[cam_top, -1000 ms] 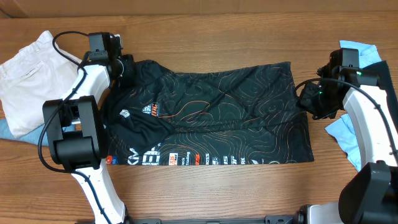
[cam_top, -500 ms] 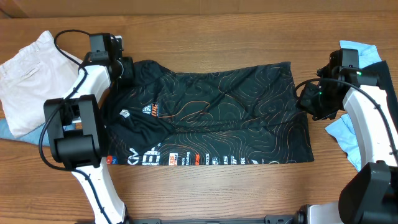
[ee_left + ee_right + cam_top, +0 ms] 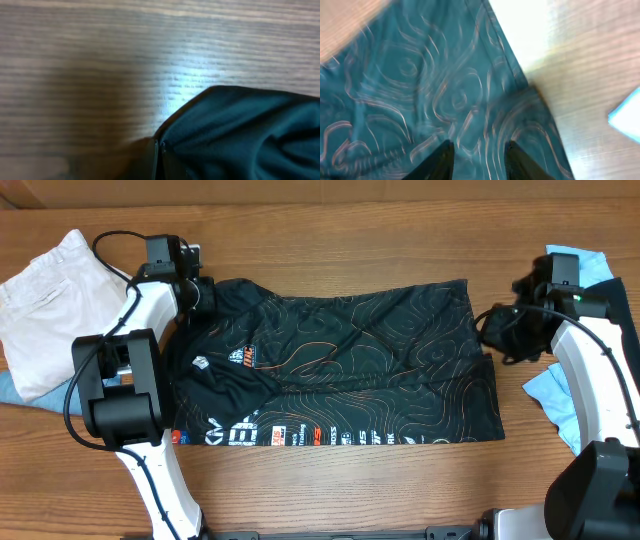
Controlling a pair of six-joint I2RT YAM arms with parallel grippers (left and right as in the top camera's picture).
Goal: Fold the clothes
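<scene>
- Jersey (image 3: pixel 340 365) (black, thin orange contour lines) lies spread flat across the middle of the table (image 3: pixel 330 240), its long axis left to right. A row of white and red logos runs along the near edge.
- Left gripper (image 3: pixel 200 292) is at the jersey's far left corner. In the wrist view its jaws are closed together, and the dark cloth edge runs right up to the fingertips (image 3: pixel 158 150). It reads as a pinch on that corner.
- Cloth just beside the left gripper is humped up off the table. The wood around it is bare.
- Right gripper (image 3: pixel 500 335) is at the jersey's right edge, in the far half. Overhead, the dark shape there is the gripper itself, above the flat cloth.
- In the right wrist view the fingers (image 3: pixel 442 157) stand partly apart with patterned cloth filling the gap, but the gripper is still above the jersey and holds nothing (view is blurred).
- White garment (image 3: pixel 45 305) lies folded at the left end of the table, well apart from the jersey, with a blue edge under it.
- Blue cloth (image 3: pixel 545 392) lies at the right end, partly under the right arm.
</scene>
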